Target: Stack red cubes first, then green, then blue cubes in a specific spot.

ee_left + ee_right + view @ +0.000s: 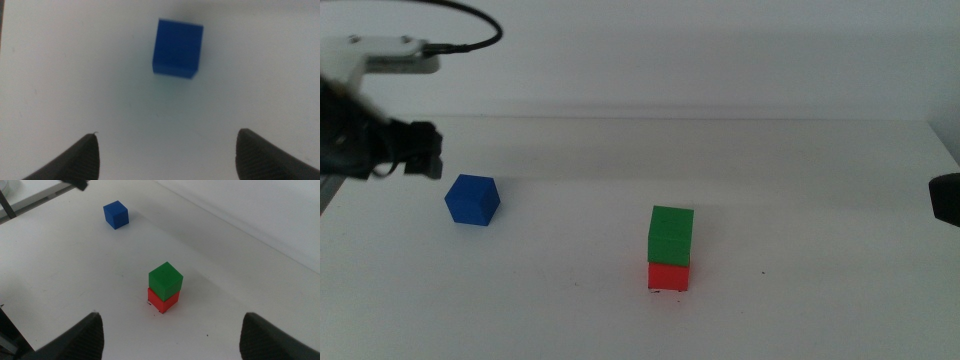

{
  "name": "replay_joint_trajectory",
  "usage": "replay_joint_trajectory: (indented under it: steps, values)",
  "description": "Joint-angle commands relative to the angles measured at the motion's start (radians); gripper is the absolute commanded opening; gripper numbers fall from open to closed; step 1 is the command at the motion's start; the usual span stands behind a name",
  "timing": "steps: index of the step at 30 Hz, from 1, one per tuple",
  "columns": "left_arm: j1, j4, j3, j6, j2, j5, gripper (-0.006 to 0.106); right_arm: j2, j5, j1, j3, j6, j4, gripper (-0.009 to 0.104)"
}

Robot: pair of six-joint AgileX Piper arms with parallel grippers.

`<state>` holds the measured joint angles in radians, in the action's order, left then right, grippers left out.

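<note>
the left gripper [165,155], jaws spread, hovers above the blue cube [472,200], far left of the green cube [671,235] stacked on the red cube [668,276]; an off-centre grasp could skew the blue cube.

Colours here are pretty simple: a deep blue cube [472,200], a plain green cube [671,235] and a bright red cube [669,276], all matte with no pattern. The table [800,220] is plain white, and both the left gripper [165,155] and right gripper [170,335] have dark, near-black jaws.

Overhead camera faces forward-down — both wrist cameras share the blue cube [177,48].
</note>
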<state>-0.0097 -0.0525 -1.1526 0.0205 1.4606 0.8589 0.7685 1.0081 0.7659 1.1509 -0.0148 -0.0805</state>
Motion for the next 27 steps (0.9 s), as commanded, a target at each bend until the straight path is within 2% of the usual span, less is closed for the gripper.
replay_joint_trajectory:
  steps: [1,5,12,27]
  values:
    - [0.001,0.030,-0.111,0.053,0.113,0.045,0.091,-0.004,-0.011,0.002,-0.008,0.004,-0.010,0.080]
    - [0.001,0.011,-0.269,0.192,0.295,0.124,0.091,-0.004,-0.011,0.002,-0.008,0.004,-0.010,0.080]
    - [-0.011,-0.038,-0.406,0.226,0.488,0.139,0.091,-0.004,-0.011,0.002,-0.008,0.004,-0.010,0.080]
    - [-0.020,-0.056,-0.438,0.226,0.610,0.068,0.091,-0.004,-0.011,0.002,-0.008,0.004,-0.010,0.080]
